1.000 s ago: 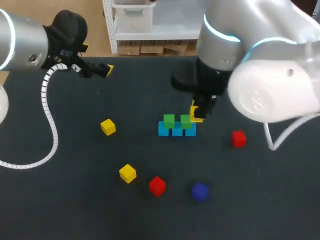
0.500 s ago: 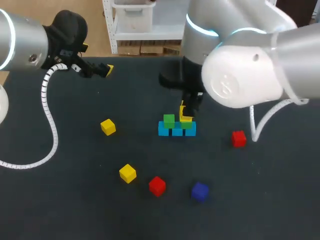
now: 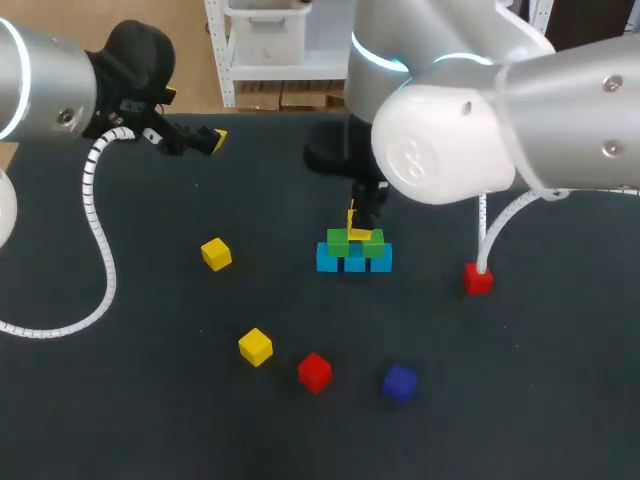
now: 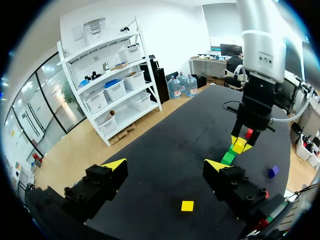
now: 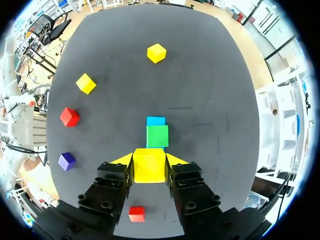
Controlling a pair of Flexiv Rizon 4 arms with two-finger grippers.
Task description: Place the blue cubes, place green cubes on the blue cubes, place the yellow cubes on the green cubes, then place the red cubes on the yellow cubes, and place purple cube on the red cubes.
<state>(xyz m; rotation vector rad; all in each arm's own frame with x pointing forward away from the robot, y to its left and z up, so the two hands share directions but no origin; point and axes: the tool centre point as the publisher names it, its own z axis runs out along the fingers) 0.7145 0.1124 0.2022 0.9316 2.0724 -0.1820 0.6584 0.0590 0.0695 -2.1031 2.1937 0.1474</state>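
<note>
Right gripper [image 5: 150, 161], right wrist view: clamped on held yellow cube [image 5: 149, 167], both pads flat on opposite faces, grip square. Just ahead of the fingers a green cube [image 5: 157, 136], with a blue cube [image 5: 155, 121] end beyond it; anything directly under the load hidden. Probable reason for this hold: yellow layer next in order, so cube carried above the stack for a plumb drop. Head view: same gripper hanging right over the green cubes [image 3: 338, 241], themselves seated on the blue cubes [image 3: 354, 263]. Contact with the greens: cannot tell. To this gripper's left, well apart: loose yellow cube [image 3: 216, 254] and second loose yellow cube [image 3: 256, 346]. Toward the robot from it: red cube [image 3: 315, 371] and purple cube [image 3: 400, 383]. To its right, near but not touching: second red cube [image 3: 477, 278]. Stack at the middle of the table [image 3: 110, 420], far from every edge; open cloth all round, so straight-up retreat judged safe. Left wrist view: left gripper [image 4: 166, 167] spread wide, nothing between the fingers; a loose yellow cube on the cloth beneath the span, untouched. Parked well away from the stack, likely to leave the right arm room. Main risk: nudging a green sideways on descent.
</note>
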